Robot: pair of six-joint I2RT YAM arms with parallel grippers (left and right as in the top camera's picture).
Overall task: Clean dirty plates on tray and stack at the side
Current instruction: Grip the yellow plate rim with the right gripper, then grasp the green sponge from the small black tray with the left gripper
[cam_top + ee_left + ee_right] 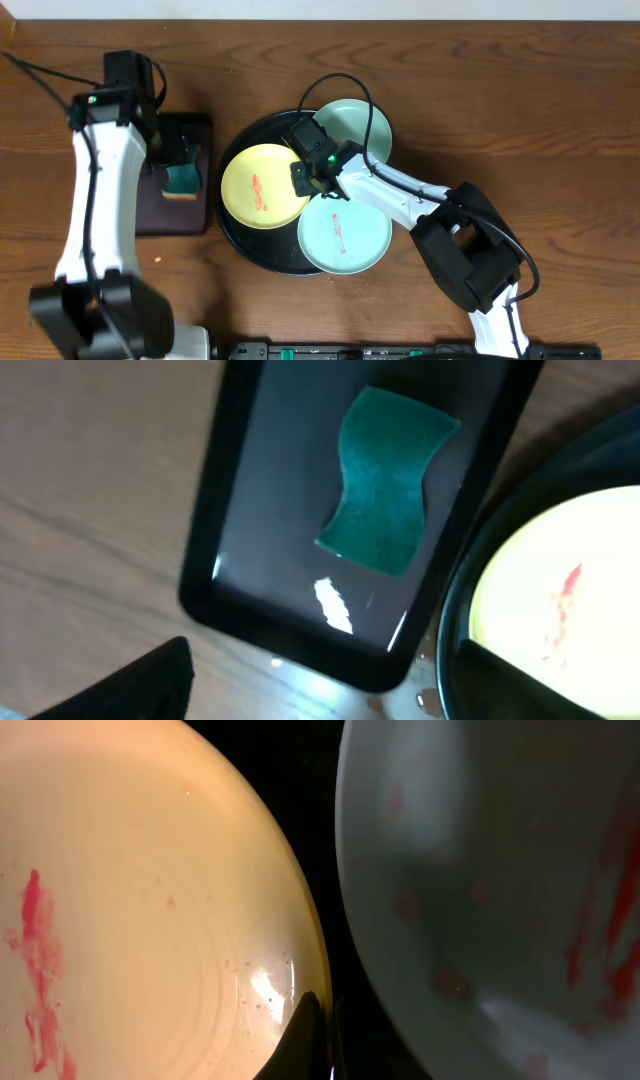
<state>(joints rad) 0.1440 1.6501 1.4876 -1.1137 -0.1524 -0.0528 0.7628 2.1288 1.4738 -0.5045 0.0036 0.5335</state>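
We count three small round plates: one pale yellow plate [262,186] and two mint ones, a far mint plate [360,128] and a near mint plate [345,236]. On the yellow one we count one long red smear; on the near mint one we count one red smear; any marks on the far mint one are not clear enough for us to count. We count two trays: one round black tray [262,250] and one rectangular dark tray [175,215]. We find one teal sponge [183,180], two robot arms, a left arm [100,200] and a right arm [390,190], and one wooden table [560,120].
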